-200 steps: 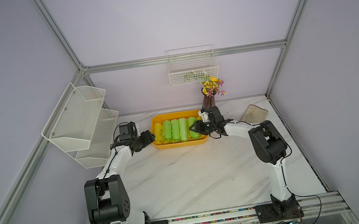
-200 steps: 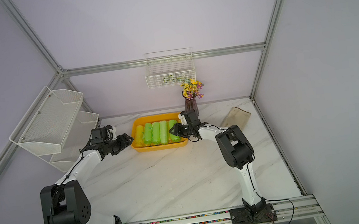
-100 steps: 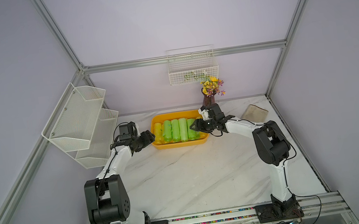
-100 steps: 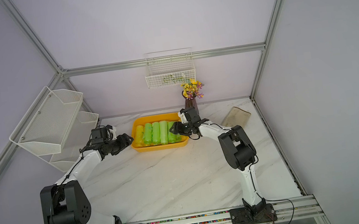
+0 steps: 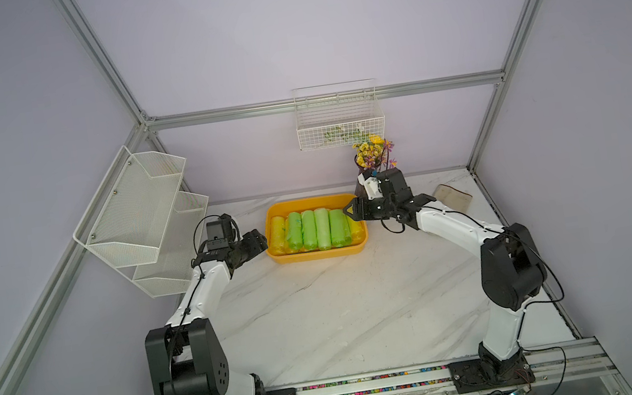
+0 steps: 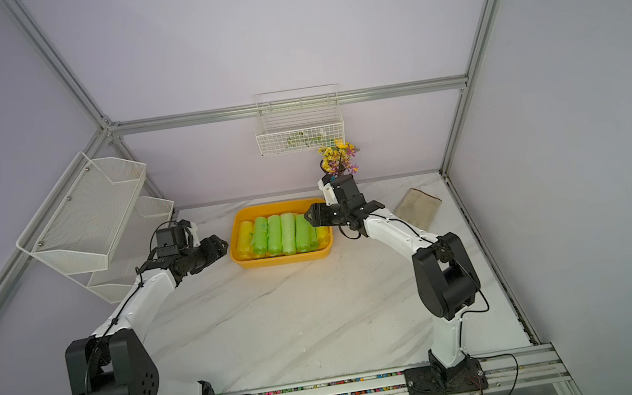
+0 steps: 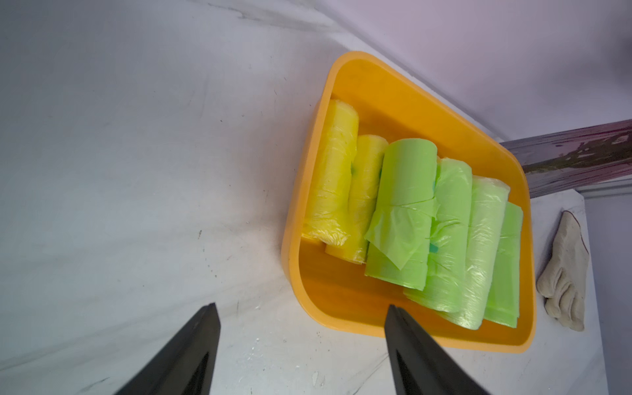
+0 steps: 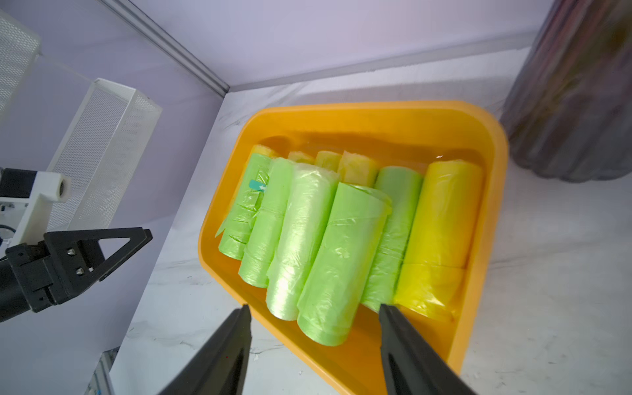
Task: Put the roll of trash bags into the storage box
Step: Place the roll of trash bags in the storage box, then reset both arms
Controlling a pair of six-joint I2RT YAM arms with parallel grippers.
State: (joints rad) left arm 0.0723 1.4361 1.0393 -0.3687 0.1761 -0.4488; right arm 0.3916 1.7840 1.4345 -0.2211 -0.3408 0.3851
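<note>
The shallow orange-yellow rectangular plastic storage box (image 5: 317, 254) stands on the white marble-patterned table (image 5: 323, 323) near the back wall, between the two arms. It is filled with cylindrical rolls lying side by side, their long axes running front to back in both top views. The roll of trash bags (image 8: 342, 260) nearest the right gripper (image 8: 313, 306) is a light-green cylinder of thin, glossy, crinkled plastic film with its loose outer edge wrapped around it. It lies inside the box, resting partly over its neighbours. Beside it lie other green rolls (image 8: 301, 232), one bearing a small teal sticker (image 8: 256, 185), and yellow rolls (image 8: 444, 219) of the same film. The right gripper hovers over one end of the box, its black fingers spread apart and clasping nothing; the green roll's near end shows between them without being pinched. The left gripper (image 7: 301, 306) hangs just outside the opposite end, its fingers likewise spread and empty. Behind the box stands a dark ribbed vase (image 8: 574, 102) with yellow flowers (image 5: 373, 152). A white wire basket (image 5: 340, 128) and a white two-tier mesh rack (image 5: 140, 215) hang on the walls, and a beige cloth glove (image 5: 452, 196) lies on the table
</note>
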